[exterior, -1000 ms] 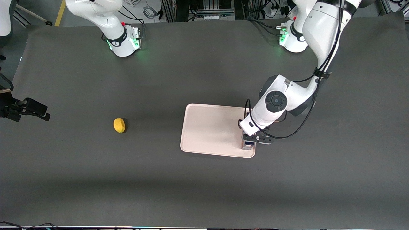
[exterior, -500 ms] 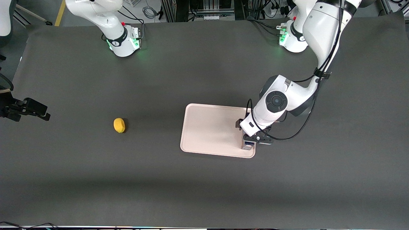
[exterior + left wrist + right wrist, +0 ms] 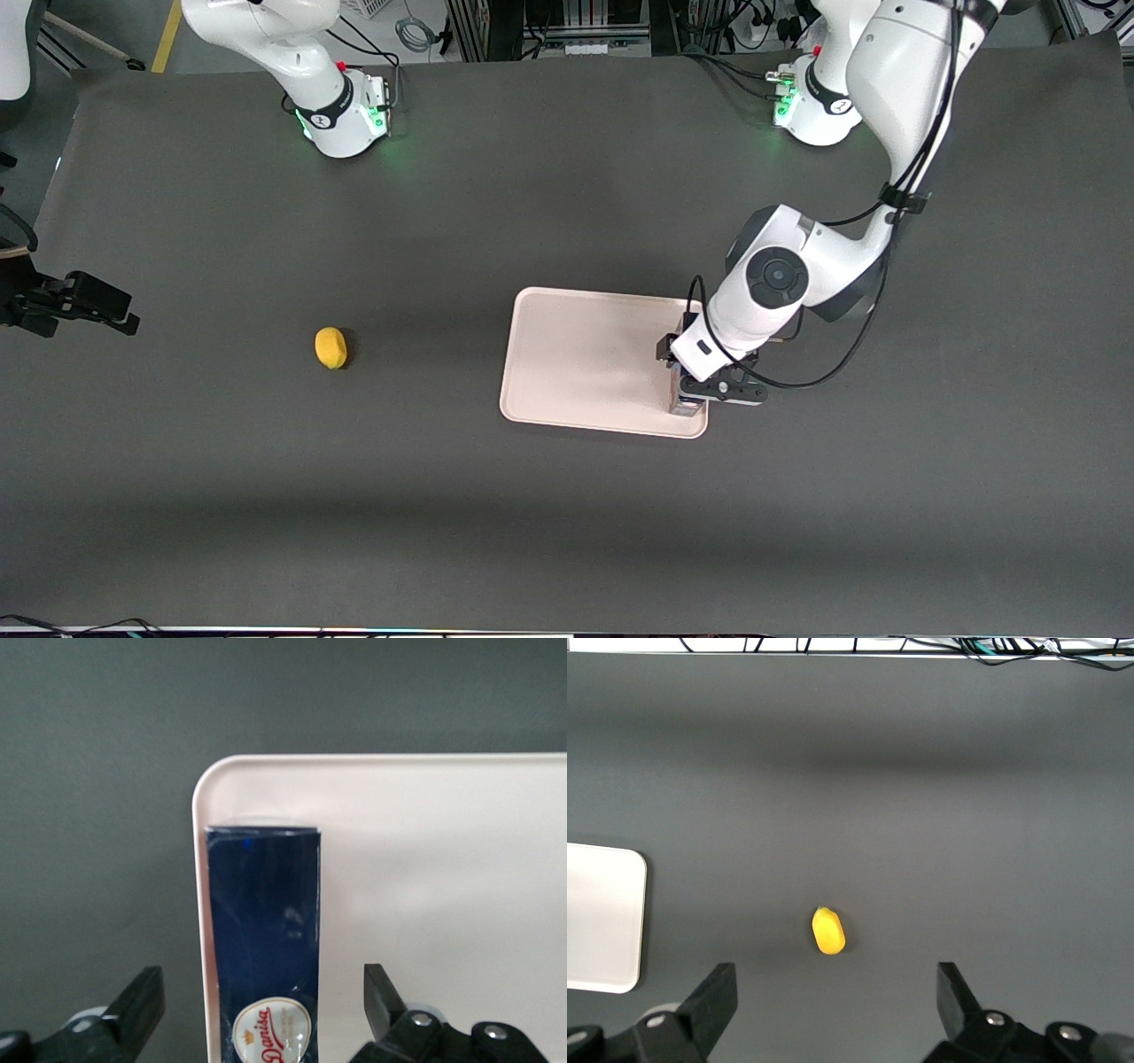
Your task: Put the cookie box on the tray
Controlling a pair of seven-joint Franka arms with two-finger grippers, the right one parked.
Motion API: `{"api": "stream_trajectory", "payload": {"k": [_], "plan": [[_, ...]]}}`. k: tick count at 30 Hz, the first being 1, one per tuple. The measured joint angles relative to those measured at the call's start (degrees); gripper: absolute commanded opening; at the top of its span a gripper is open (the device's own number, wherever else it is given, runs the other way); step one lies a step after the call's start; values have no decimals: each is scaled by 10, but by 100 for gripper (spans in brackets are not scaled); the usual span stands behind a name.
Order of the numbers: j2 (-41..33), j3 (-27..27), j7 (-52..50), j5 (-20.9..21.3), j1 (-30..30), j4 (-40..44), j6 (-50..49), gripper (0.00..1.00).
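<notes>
The cookie box (image 3: 261,930), dark navy with a round white-red logo, rests on the tray (image 3: 425,859) by a rounded corner, its long side along the rim. My left gripper (image 3: 263,988) is open and straddles the box. Its black fingers (image 3: 142,1001) stand well clear of the carton on both sides. From the front, the gripper (image 3: 693,395) hovers over the tray (image 3: 585,363) at the corner nearest the camera, toward the working arm's end. Only a sliver of the cookie box (image 3: 685,408) peeks out beneath it.
A small yellow rounded lump (image 3: 330,346) lies on the dark mat toward the parked arm's end, well away from the tray. The right wrist view shows the same lump (image 3: 828,931) and a corner of the tray (image 3: 602,912).
The left arm's wrist has shifted slightly toward the working arm's end. The cookie box has stayed in the same spot on the tray.
</notes>
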Motion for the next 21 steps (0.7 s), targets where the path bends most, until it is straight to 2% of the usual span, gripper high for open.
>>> {"api": "stream_trajectory", "payload": {"k": [9,21], "plan": [[-70,3,8,0,40,20,-70,100],[-175,14,119,-6,121,44,-204,100]]}}
